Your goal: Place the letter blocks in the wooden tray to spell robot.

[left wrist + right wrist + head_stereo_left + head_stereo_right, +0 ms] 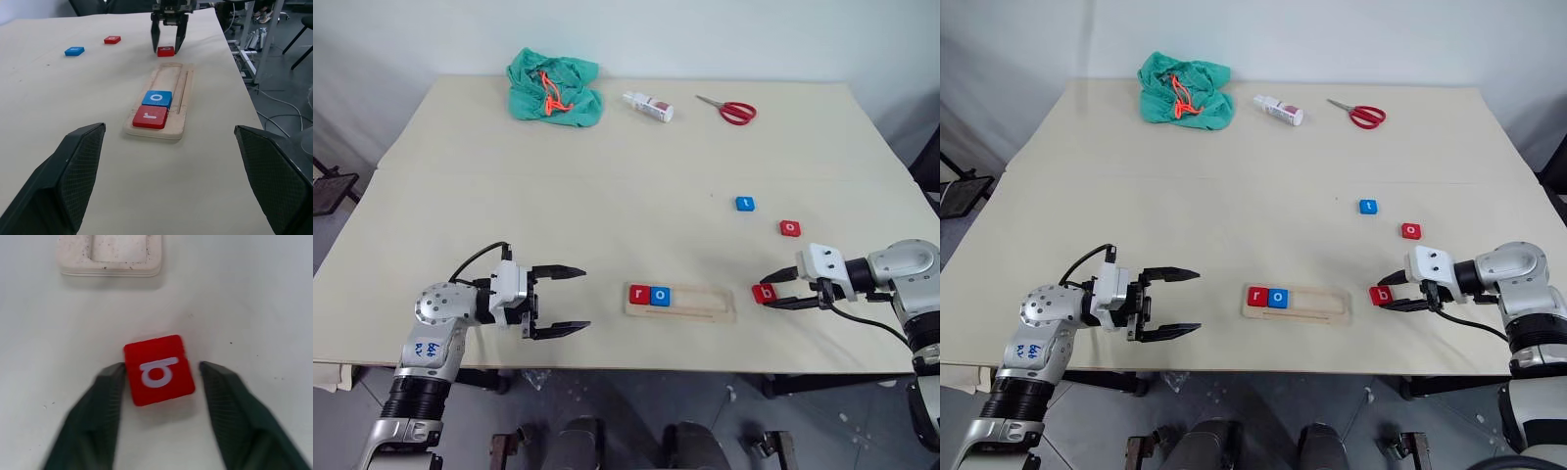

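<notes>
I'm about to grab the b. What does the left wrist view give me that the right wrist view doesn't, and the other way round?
Left wrist adds: r and blue o seated side by side at one end of the tray, with the rest of its groove free. It also has t and red o loose on the table beyond, and the left gripper open.
Right wrist adds: a close look at b, with one finger at its edge and a sliver of table before the other.
Both: b lying just off the tray's end, with the right gripper straddling it.
</notes>
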Action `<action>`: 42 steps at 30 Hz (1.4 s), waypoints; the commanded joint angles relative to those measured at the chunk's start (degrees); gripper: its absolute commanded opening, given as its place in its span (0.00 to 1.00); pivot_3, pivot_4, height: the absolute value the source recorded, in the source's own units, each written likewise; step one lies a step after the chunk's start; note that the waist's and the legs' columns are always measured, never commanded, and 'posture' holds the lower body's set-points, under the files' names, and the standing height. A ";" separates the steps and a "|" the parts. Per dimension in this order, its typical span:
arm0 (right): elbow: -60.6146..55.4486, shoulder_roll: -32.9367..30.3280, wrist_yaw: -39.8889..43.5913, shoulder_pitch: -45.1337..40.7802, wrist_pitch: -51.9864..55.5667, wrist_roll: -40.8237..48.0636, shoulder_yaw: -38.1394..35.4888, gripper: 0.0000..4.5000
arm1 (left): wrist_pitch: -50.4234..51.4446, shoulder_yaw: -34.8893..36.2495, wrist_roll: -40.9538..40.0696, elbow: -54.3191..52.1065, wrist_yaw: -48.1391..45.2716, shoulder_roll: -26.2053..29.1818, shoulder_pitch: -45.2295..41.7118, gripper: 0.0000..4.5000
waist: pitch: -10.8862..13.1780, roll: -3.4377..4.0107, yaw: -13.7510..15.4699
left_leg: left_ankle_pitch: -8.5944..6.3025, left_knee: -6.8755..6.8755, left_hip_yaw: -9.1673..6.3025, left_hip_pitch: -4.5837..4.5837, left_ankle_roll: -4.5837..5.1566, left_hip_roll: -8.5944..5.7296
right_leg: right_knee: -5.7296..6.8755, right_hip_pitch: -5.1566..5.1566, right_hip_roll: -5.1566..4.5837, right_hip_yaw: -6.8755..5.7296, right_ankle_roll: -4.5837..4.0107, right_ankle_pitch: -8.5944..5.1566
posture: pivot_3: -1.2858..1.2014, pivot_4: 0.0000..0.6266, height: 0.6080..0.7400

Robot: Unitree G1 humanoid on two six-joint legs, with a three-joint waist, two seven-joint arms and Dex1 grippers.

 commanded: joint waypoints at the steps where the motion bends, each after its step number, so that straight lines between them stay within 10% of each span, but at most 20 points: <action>1: 0.28 0.72 2.45 -0.70 1.87 -0.75 -0.11 0.33 | 0.00 1.39 -1.40 -2.35 0.66 0.67 0.36 1.00 | 0.00 0.00 0.03 | 0.00 0.01 -0.01 0.00 0.00 0.00 | 0.00 0.00 0.00 0.00 0.00 0.00 | 0.52 0.24 1.00; 16: -49.52 2.30 -13.56 11.38 46.39 10.46 -4.69 0.33 | -3.57 -2.09 -0.04 6.04 -4.41 -1.97 -5.85 1.00 | 0.01 0.04 1.44 | -0.02 0.04 -0.05 -0.12 -0.03 -0.03 | 0.02 -0.10 -0.01 0.00 0.00 0.00 | 0.52 0.24 1.00; 42: -54.14 7.00 -19.93 10.44 49.78 3.68 4.64 0.33 | -8.44 -4.08 1.25 12.68 -8.63 -4.64 -10.38 1.00 | 0.01 0.03 1.37 | -0.02 0.02 -0.05 -0.12 -0.03 -0.05 | 0.07 -0.14 0.00 -0.02 0.00 0.00 | 0.52 0.24 1.00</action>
